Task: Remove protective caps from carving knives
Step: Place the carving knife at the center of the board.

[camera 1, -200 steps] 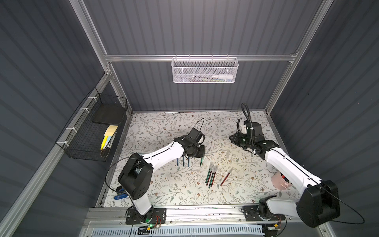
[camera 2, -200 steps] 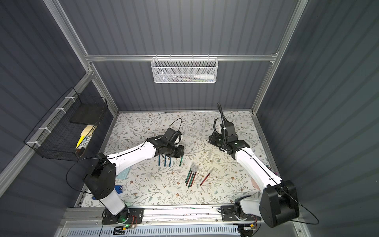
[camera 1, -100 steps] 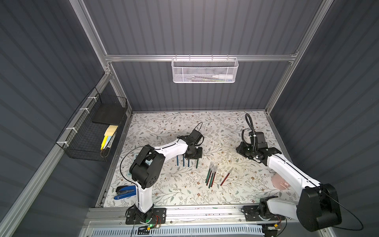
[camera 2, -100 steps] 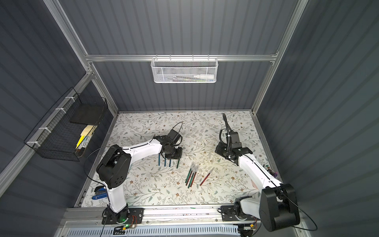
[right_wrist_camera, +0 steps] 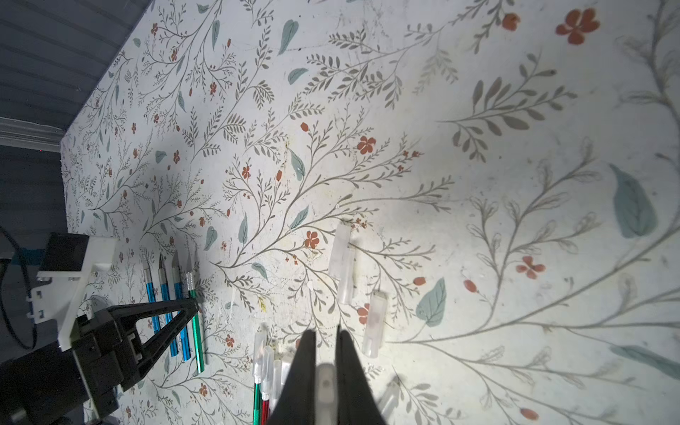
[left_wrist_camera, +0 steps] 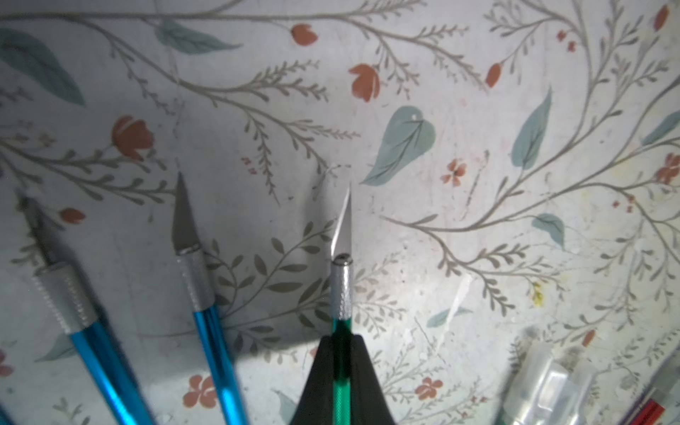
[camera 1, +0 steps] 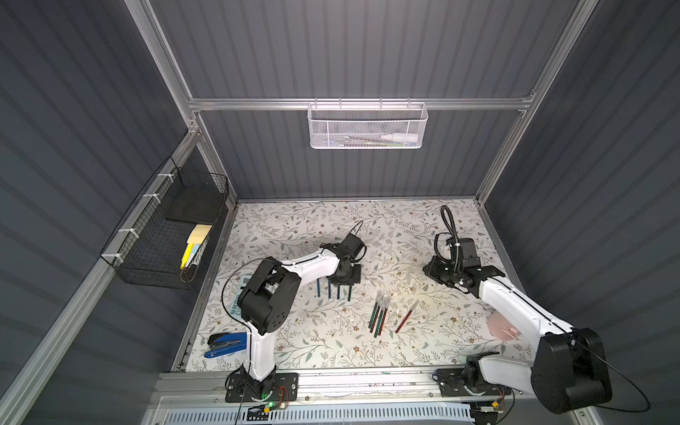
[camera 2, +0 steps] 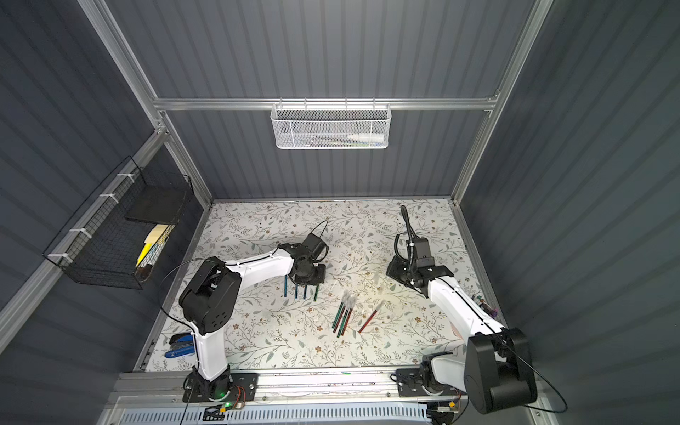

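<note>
My left end effector (left_wrist_camera: 341, 344) is clamped on the green carving knife (left_wrist_camera: 342, 290) by its handle, bare blade pointing ahead of the fingers; three uncapped blue knives (left_wrist_camera: 206, 312) lie just beside it on the counter (left_wrist_camera: 478, 110), roughly parallel; my right end effector (right_wrist_camera: 326, 333) is clamped on a clear protective cap (right_wrist_camera: 325, 386), with loose caps (right_wrist_camera: 342, 257) just ahead of it and capped knives (right_wrist_camera: 263, 368) beside it; looks like the set-down step; I'd lower the green knife flat in line with the blue row before letting go, without nudging its neighbours; release the cap low among the loose ones so it doesn't roll.
</note>
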